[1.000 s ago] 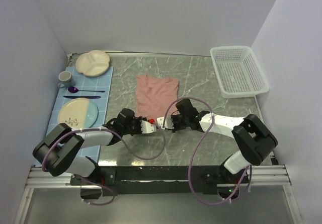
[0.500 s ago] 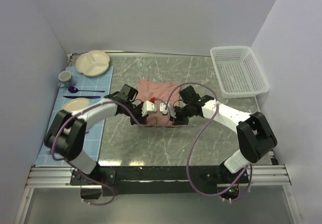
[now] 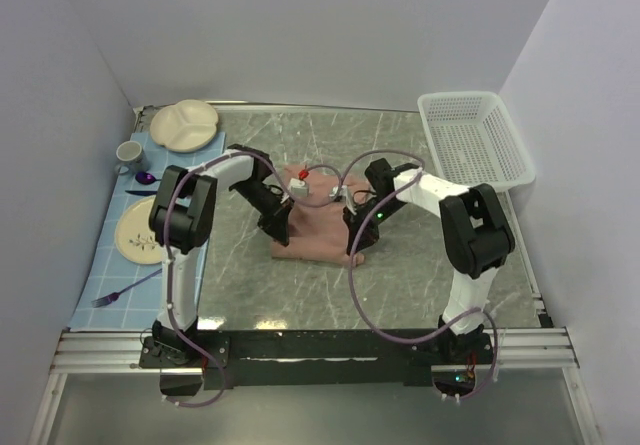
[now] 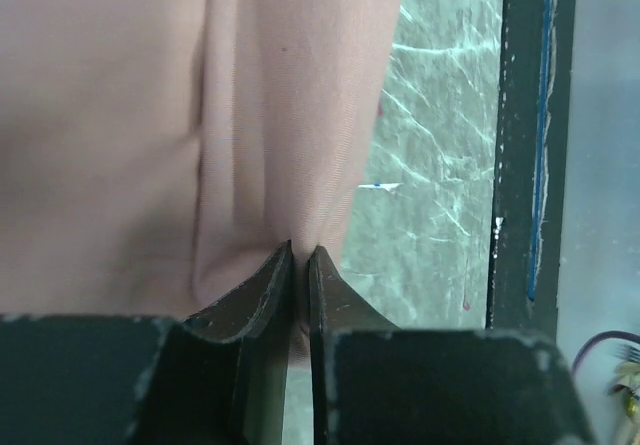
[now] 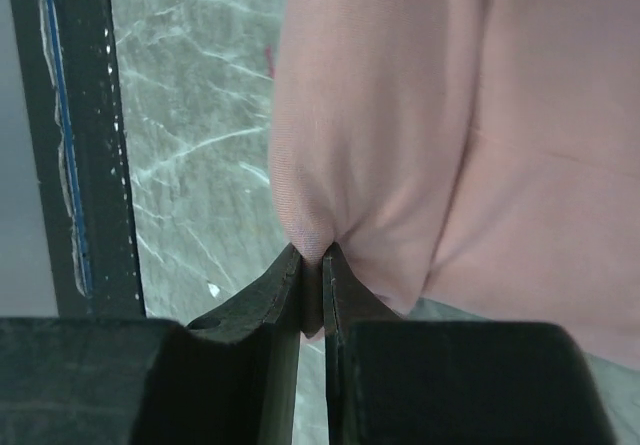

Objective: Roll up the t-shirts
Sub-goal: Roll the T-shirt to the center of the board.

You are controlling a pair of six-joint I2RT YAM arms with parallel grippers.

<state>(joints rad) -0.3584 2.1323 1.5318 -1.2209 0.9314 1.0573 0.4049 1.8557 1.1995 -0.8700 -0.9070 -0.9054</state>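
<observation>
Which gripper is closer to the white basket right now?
Right. The right gripper pinches the pink t-shirt on its basket-side edge; the left gripper pinches the opposite edge, farther from the white basket.

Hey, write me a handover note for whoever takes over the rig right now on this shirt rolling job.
Left gripper: fingers shut on a fold of the pink t-shirt.
Right gripper: shut on another fold of it.
Shirt: bunched in the middle of the table, between both arms.
Done: fabric pinched and raised.
Left: form the roll; no finished roll shows yet.
</observation>
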